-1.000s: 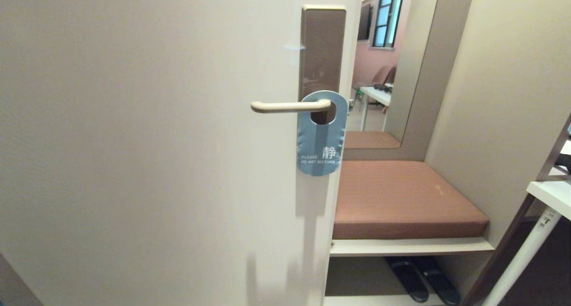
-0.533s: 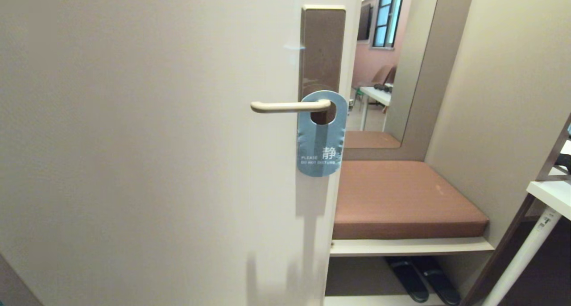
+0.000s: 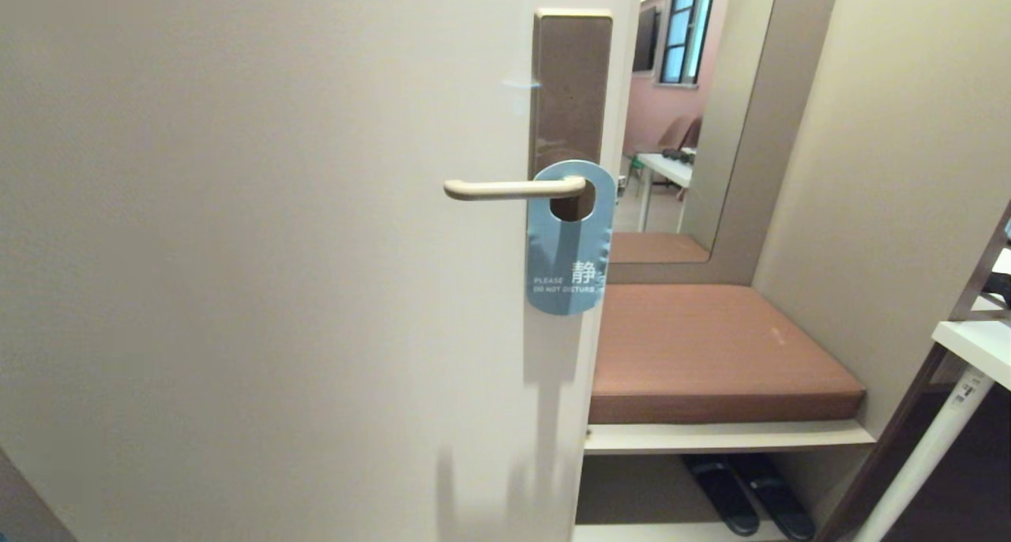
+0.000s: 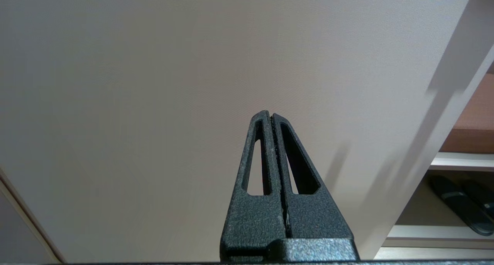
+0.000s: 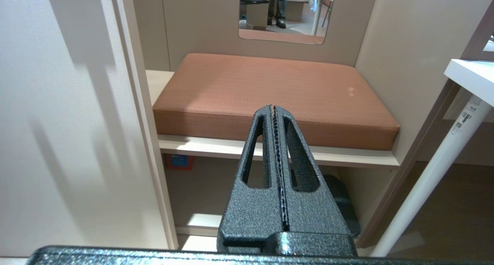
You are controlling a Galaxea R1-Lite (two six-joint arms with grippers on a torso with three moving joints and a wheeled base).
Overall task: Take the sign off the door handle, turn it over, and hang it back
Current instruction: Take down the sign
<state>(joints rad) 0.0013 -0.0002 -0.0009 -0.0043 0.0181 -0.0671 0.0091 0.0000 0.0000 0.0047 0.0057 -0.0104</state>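
We approach the sign point(image 3: 569, 242) low on its free bottom edge, then slide it along the door handle point(image 3: 513, 188); both grippers, left gripper point(image 4: 272, 114) and right gripper point(image 5: 274, 107), are fully closed, holding nothing.

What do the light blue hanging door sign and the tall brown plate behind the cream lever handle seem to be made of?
The light blue hanging door sign: thin card, probably coated; it hangs flat with printed white lettering. The tall brown plate: likely metal with a satin finish, given its soft reflections. The cream lever handle looks smooth, material unclear.

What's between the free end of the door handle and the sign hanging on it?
Only the door handle's own bare lever; nothing else sits before the sign, in the head view.
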